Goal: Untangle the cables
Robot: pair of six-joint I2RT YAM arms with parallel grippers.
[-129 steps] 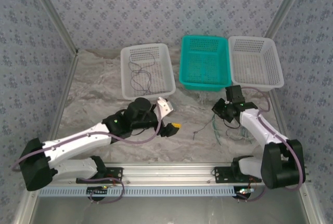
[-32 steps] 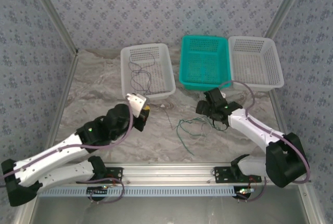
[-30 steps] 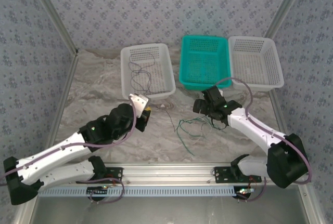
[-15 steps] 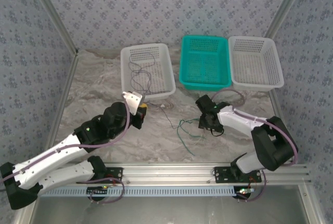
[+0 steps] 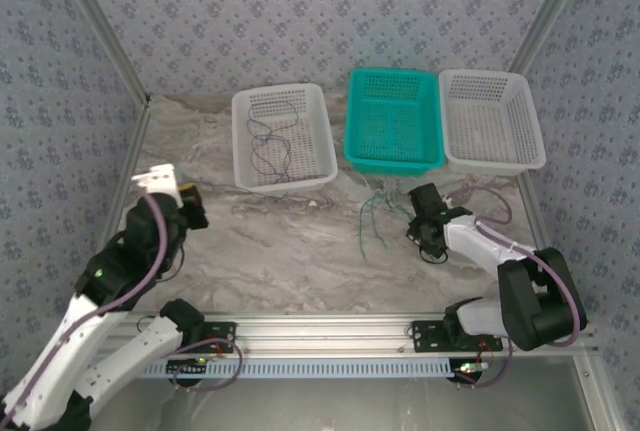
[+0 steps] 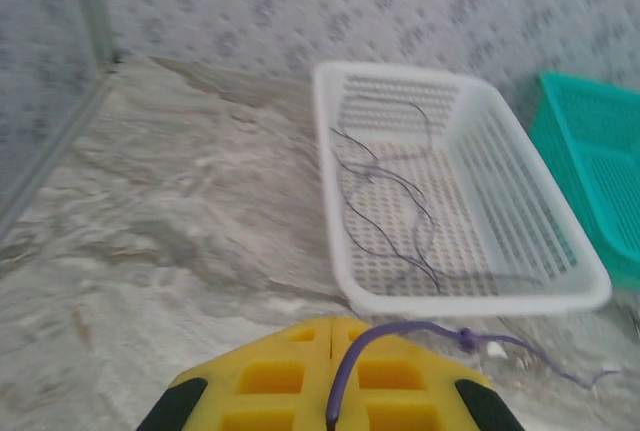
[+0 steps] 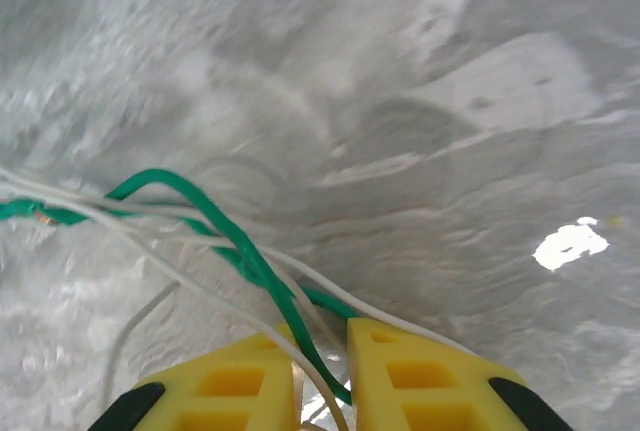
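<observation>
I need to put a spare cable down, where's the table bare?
Free: the marble between the left arm and the green and whitish cables; the far-left corner beside the left white basket. Crowded: before the teal basket, where those cables reach the right fingers.

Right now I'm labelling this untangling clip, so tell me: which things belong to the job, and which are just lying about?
Job: purple cable pinched in the left fingers; green and whitish cables between the right fingers; purple strands in the left white basket.
Lying about: teal basket; right white basket.
</observation>
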